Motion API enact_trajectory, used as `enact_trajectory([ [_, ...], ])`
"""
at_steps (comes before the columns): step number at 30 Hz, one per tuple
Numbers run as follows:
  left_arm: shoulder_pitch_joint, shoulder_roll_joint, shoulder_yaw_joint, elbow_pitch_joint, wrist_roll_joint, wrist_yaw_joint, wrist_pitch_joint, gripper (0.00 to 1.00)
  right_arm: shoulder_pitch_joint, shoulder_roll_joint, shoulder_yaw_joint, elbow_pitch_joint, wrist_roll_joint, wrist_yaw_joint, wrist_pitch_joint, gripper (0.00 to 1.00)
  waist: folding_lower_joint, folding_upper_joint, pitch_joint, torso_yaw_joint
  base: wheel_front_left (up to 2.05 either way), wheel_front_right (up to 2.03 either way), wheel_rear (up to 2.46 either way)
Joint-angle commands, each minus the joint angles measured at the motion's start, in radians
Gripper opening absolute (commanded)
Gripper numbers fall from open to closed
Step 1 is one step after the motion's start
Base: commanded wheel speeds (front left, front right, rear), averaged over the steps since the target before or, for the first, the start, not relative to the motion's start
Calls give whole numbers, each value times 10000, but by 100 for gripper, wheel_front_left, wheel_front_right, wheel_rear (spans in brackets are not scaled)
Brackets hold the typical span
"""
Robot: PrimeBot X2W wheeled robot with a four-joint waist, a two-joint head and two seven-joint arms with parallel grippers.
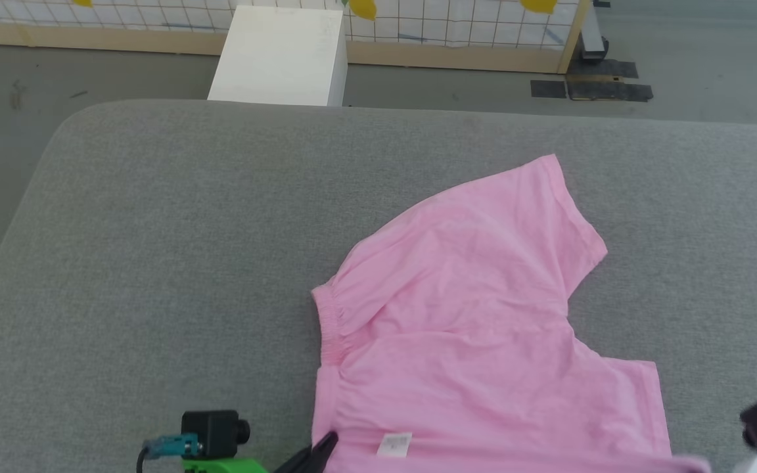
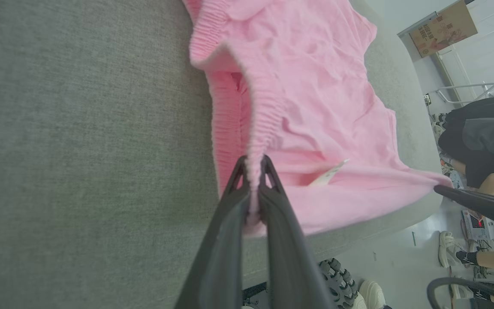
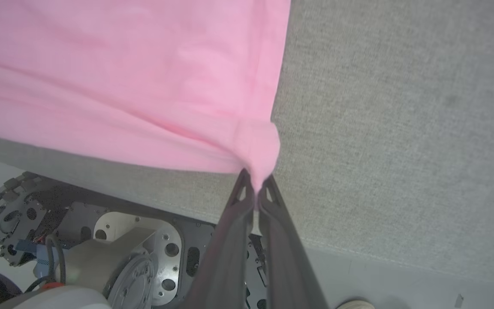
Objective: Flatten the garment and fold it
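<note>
The garment (image 1: 470, 309), a light pink pair of shorts, lies spread on the grey padded table (image 1: 155, 263), right of centre, one leg pointing to the far right. Its gathered waistband (image 2: 268, 111) faces left and a small white label (image 1: 394, 444) sits near the front edge. My left gripper (image 2: 253, 165) is shut on the waistband's near end; its dark fingertips (image 1: 319, 450) show at the bottom of the head view. My right gripper (image 3: 254, 180) is shut on the near leg's hem corner (image 3: 264, 150), held at the table's front edge.
A white box (image 1: 280, 56) stands on the floor beyond the table, before a wire-grid fence (image 1: 457, 26). The robot's wheeled base (image 3: 79, 240) sits below the front edge. A person's legs and shoes (image 2: 465, 253) are off to the side in the left wrist view.
</note>
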Motion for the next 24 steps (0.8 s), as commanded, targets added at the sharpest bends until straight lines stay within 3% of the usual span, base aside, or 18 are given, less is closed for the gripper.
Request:
enact_trajectory([
  [1, -243, -139, 35, -21, 80, -98, -184, 0, -510, -43, -9, -93, -115, -19, -219, 0, 1, 0, 44, 66, 0, 0, 0],
  [12, -2907, -1352, -86, 1172, 706, -695, -1070, 0, -4410, -1119, 789, 1178, -666, -19, -1758, 0, 1, 0, 797, 738, 0, 0, 0],
  [24, -5048, -2346, 155, 3394, 1214, -699, -2126, 0, -8484, -2236, 2545, 4215, -1139, -19, -3546, 0, 1, 0, 1979, 1410, 0, 0, 0],
])
